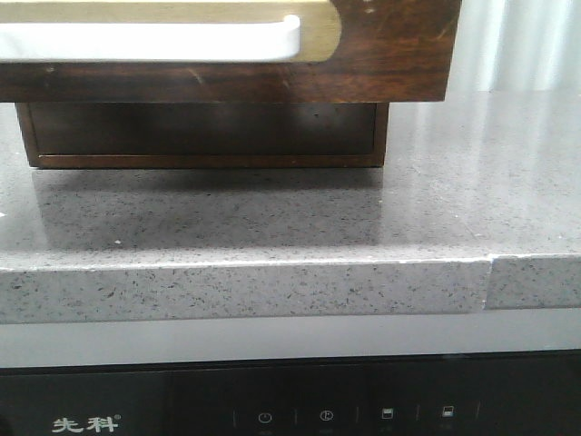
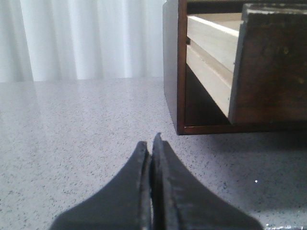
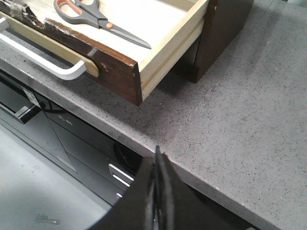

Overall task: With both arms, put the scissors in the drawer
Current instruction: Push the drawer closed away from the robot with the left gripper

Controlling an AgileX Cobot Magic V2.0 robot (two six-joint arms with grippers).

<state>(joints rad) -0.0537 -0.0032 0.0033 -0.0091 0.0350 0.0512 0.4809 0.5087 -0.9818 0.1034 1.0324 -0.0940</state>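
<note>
The scissors (image 3: 93, 18) have dark grey handles with orange lining in the finger loops and long grey blades. In the right wrist view they lie flat on the pale wooden floor of the open drawer (image 3: 120, 72), at the upper left of the frame, the blades pointing toward the drawer's side wall.

The right gripper (image 3: 157, 158) is at the bottom centre of that frame, well apart from the scissors and outside the drawer, above the front edge of the grey speckled counter (image 3: 240, 120). Its fingers are pressed together and hold nothing. The left gripper (image 2: 151, 143) is also closed and empty; it is low over the counter, near the side of the dark brown cabinet (image 2: 172, 67).

The drawer is pulled out and its front, with the white bar handle (image 1: 154, 41), reaches toward the counter edge. In the front view the counter below the drawer is bare, and a black appliance panel (image 1: 290, 404) sits under the edge.
</note>
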